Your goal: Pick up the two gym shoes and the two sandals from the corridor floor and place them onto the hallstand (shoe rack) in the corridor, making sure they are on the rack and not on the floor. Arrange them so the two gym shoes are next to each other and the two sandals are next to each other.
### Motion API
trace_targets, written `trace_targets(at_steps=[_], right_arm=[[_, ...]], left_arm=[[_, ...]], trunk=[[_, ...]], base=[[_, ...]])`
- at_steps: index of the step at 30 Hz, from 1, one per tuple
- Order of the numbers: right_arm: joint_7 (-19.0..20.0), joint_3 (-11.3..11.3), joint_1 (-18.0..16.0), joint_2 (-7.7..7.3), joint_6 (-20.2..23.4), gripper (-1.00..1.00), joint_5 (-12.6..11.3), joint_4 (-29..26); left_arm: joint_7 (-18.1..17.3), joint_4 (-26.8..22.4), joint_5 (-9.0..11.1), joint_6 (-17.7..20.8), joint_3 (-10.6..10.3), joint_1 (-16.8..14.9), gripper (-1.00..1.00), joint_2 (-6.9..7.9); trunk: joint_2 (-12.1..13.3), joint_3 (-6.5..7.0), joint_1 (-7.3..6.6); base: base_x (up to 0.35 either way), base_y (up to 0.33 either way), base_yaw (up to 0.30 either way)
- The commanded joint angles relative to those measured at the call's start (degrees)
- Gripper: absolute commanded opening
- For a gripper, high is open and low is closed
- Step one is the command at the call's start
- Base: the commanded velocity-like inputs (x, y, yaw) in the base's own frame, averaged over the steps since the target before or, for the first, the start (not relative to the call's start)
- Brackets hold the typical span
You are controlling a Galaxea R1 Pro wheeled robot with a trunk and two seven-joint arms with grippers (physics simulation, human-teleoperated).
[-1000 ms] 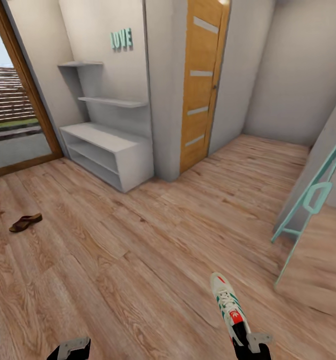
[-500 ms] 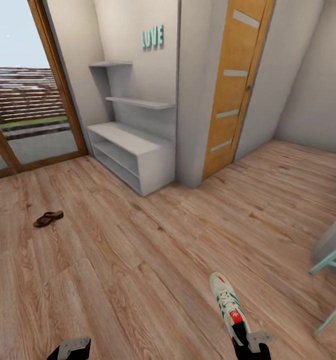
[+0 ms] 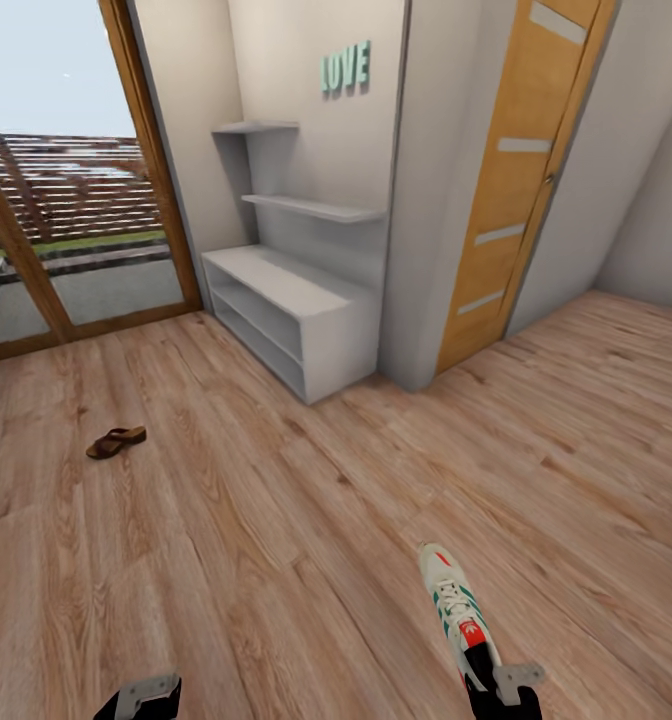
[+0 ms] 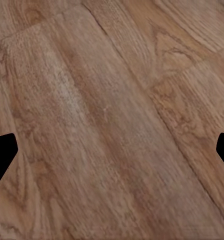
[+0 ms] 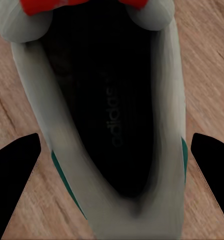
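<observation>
The right tool (image 3: pixel 491 690) grips a gym shoe (image 3: pixel 454 610) by the heel, toe pointing to 12 o'clock above the floor (image 3: pixel 276 520). The left tool (image 3: pixel 141 695) hangs empty with its jaws apart. The rack (image 3: pixel 286 320) stands at 11 o'clock against the wall, nothing on it; one sandal (image 3: pixel 116 441) lies at 10 o'clock, well apart from it. Best roll in square to the rack, hold the shoe level, and set it well back on top, leaving room beside it for its mate.
</observation>
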Motion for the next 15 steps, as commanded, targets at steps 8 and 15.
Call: trace_targets(at_steps=[8, 15], right_arm=[[0.2, -0.5, -0.1, 0.02, -0.2, -1.00, 0.5, 0.0], [0.2, -0.5, 0.0, 0.02, -0.2, -1.00, 0.5, 0.0]], left_arm=[[0.1, 0.1, 0.1, -0.2, -0.1, 0.0, 1.00, -0.01], [0.1, 0.1, 0.1, -0.2, -0.1, 0.0, 1.00, 0.01]], trunk=[[0.0, -0.05, 0.03], [0.0, -0.05, 0.03]], base=[[0.338, 0.000, 0.142], [0.338, 0.000, 0.261]])
